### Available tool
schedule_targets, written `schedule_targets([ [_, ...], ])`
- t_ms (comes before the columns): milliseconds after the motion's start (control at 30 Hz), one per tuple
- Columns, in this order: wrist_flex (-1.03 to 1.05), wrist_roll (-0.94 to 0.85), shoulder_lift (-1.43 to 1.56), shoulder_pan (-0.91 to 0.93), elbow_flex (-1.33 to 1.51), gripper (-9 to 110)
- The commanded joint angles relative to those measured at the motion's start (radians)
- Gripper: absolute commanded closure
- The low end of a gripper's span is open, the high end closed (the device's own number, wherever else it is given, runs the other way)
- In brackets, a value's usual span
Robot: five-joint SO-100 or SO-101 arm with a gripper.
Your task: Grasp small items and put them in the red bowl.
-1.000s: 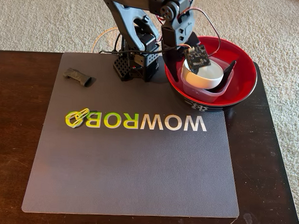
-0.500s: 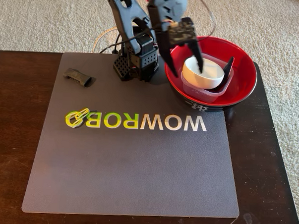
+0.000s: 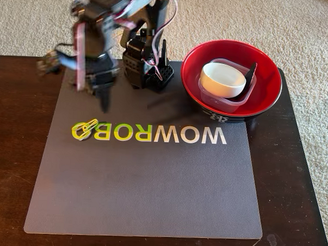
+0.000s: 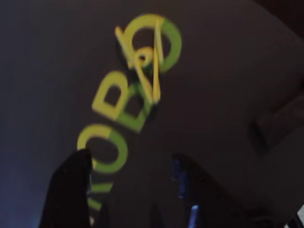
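The red bowl (image 3: 266, 95) stands at the mat's back right. It holds the clear square tub (image 3: 247, 96), the white dish (image 3: 223, 79) inside that tub, and a black clip piece (image 3: 251, 72) leaning at the tub's right. Yellow-green paper clips (image 3: 83, 129) (image 4: 142, 61) lie on the left end of the mat's lettering. My gripper (image 3: 102, 98) (image 4: 128, 159) is motion-blurred over the mat's back-left corner, pointing down, open and empty. In the wrist view a dark, blurred block (image 4: 275, 126), likely the other black clip piece, lies on the mat to the right. The arm hides it in the fixed view.
A grey mat (image 3: 150, 182) with WOWROBO lettering covers most of the dark wooden table (image 3: 16, 149). The arm's base (image 3: 147, 68) stands at the mat's back edge, left of the bowl. Beige carpet lies behind the table.
The gripper let go of the white dish in the tub, lifted out of the bowl and swung left across the base to the mat's back-left corner.
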Motion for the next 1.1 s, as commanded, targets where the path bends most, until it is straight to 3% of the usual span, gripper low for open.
schedule_targets([
  [0, -0.06, 0.043, -0.054, 0.066, -0.009, 80],
  [200, -0.121, 0.123, -0.16, 0.15, -0.014, 81],
  [533, -0.192, 0.402, -0.388, 0.184, -0.06, 81],
  [1067, -0.241, 0.328, -0.638, 0.146, -0.202, 81],
])
